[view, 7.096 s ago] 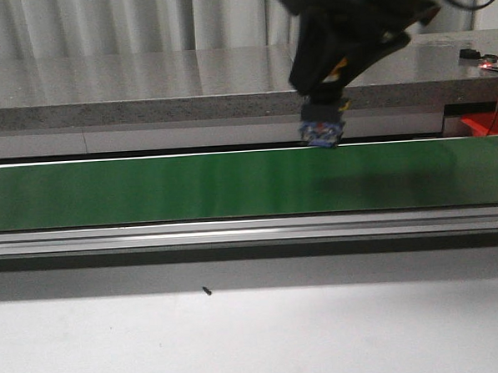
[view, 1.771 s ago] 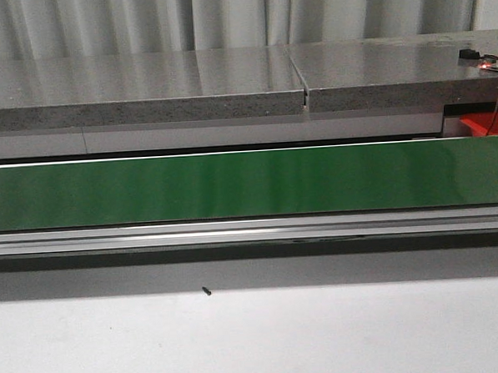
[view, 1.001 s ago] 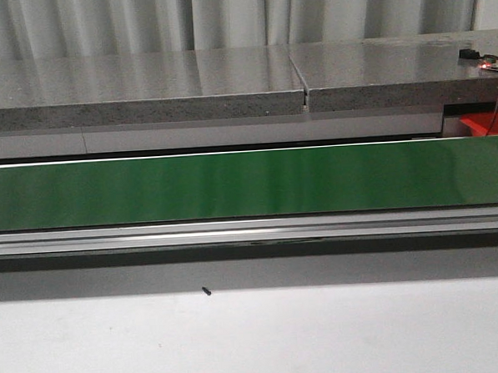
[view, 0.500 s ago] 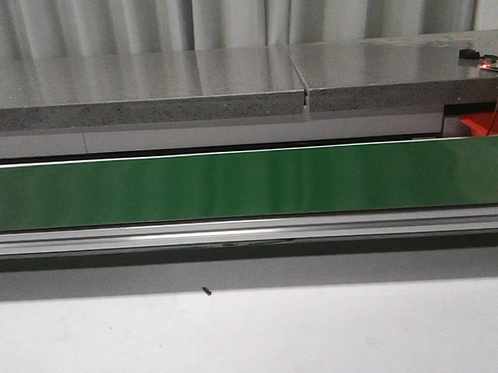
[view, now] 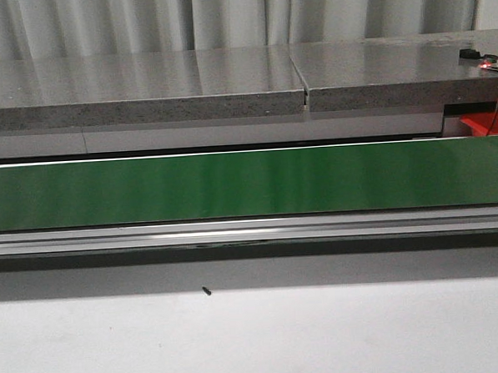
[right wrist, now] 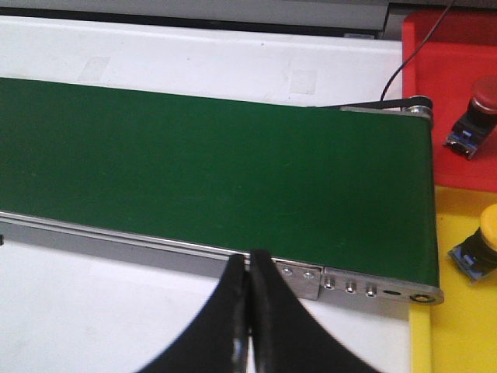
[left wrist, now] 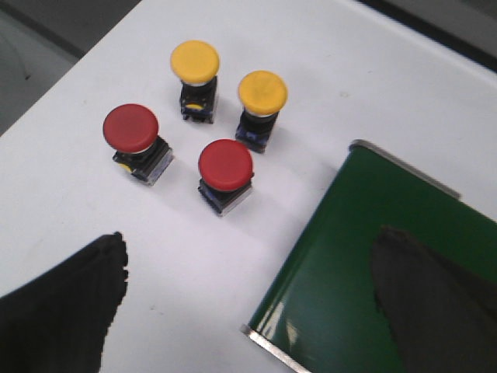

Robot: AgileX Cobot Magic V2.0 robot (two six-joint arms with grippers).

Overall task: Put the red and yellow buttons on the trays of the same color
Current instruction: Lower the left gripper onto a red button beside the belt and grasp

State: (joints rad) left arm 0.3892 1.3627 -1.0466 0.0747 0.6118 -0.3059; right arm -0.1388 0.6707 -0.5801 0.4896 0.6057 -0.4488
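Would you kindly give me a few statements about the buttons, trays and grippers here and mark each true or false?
1. Four buttons stand on the white table: two red, two yellow. True.
2. The right gripper is wide open. False; its fingers are together.
3. A red button sits in the red tray. True.
4. The yellow tray is empty. False; it holds a yellow button.
5. A button is riding on the belt. False; none shows there.

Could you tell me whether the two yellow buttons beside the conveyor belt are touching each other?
Apart. The left wrist view shows a strip of white table between one yellow button and the other yellow button, caps and bases both.
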